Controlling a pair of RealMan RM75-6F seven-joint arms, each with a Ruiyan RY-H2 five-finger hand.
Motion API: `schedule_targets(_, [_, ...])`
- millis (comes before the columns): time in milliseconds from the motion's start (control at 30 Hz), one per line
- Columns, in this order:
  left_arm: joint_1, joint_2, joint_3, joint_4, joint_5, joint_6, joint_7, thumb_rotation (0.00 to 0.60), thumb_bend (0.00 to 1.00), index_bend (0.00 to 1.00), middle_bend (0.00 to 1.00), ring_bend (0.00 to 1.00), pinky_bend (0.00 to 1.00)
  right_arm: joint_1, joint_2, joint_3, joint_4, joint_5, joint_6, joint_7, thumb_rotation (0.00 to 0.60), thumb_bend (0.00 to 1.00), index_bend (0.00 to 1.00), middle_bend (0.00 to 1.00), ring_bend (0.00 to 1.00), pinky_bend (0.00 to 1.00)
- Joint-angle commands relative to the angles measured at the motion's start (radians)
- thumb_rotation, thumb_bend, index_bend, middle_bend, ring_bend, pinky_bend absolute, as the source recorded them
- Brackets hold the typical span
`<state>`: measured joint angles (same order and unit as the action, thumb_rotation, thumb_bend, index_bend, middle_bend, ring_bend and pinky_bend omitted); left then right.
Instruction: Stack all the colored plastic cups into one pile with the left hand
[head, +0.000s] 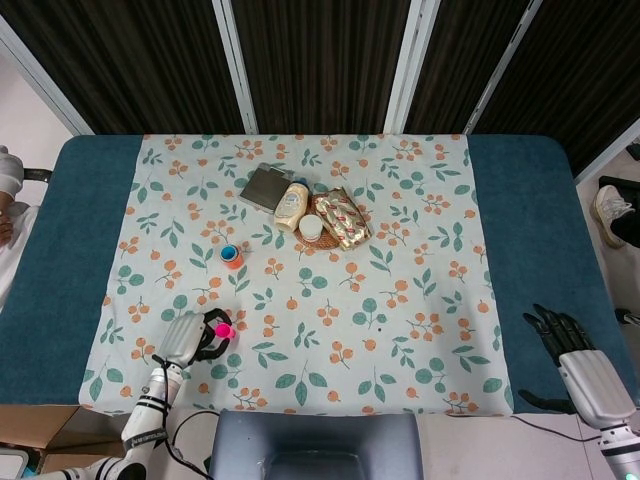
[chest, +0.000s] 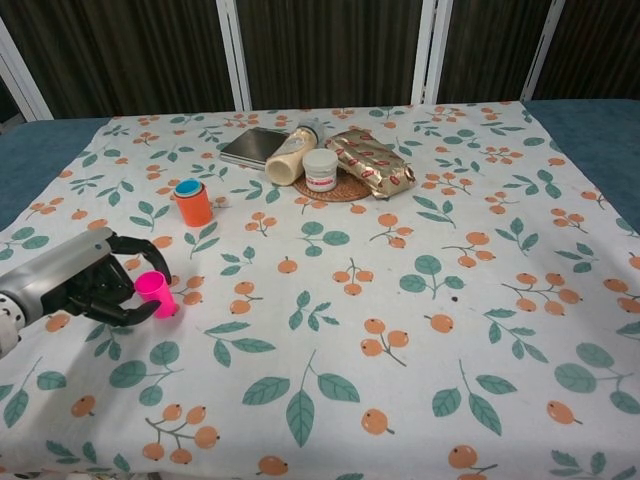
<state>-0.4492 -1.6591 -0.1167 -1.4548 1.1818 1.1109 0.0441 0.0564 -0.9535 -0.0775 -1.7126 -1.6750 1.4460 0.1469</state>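
A small pink cup (head: 223, 330) (chest: 156, 293) is near the front left of the flowered cloth, tilted to one side. My left hand (head: 190, 338) (chest: 88, 286) grips it, fingers curled around it from the left. An orange cup with a blue cup nested inside (head: 231, 256) (chest: 192, 202) stands upright further back, apart from the hand. My right hand (head: 572, 352) hangs by the table's front right corner over the blue cover, fingers spread, holding nothing. The chest view does not show it.
At the back middle lie a grey flat case (head: 265, 187), a cream squeeze bottle (head: 291, 205), a white jar (head: 311, 227) on a woven mat, and a gold packet (head: 341, 217). The cloth's front edge runs just below my left hand.
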Motion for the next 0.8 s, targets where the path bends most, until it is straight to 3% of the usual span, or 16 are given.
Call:
schedule_targets(33, [-0.002,-0.009,-0.009,0.012,0.0,-0.003,-0.013,0.6,0.4,0.59,1.0,1.0,1.0,0.0,-0.001,0.001,0.0,0.002,0.0,-0.002,0.6,0.13,0.0,0.0,0.0,0.0])
schedule_targets(133, [-0.005,-0.008,-0.019,0.012,0.004,-0.005,-0.023,0.6,0.42,0.63,1.0,1.0,1.0,0.001,-0.002,0.002,0.0,0.004,-0.003,-0.004,0.6,0.13,0.0,0.0,0.0,0.0])
schedule_targets(233, [-0.022,0.004,-0.061,-0.006,-0.001,-0.006,-0.033,0.6,0.44,0.65,1.0,1.0,1.0,0.002,-0.002,0.001,-0.001,0.004,-0.005,-0.006,0.6,0.13,0.0,0.0,0.0,0.0])
schedule_targets(433, [-0.118,0.017,-0.228,-0.024,-0.072,-0.014,0.016,0.6,0.44,0.65,1.0,1.0,1.0,0.004,-0.005,0.005,-0.003,0.014,-0.011,-0.015,0.6,0.13,0.0,0.0,0.0,0.0])
schedule_targets(567, [-0.206,-0.03,-0.308,0.052,-0.161,-0.033,0.105,0.6,0.44,0.65,1.0,1.0,1.0,0.006,-0.011,0.008,-0.005,0.026,-0.019,-0.028,0.6,0.13,0.0,0.0,0.0,0.0])
schedule_targets(800, [-0.297,-0.109,-0.335,0.21,-0.237,-0.07,0.164,0.6,0.44,0.65,1.0,1.0,1.0,0.01,-0.015,0.018,-0.004,0.05,-0.031,-0.043,0.6,0.13,0.0,0.0,0.0,0.0])
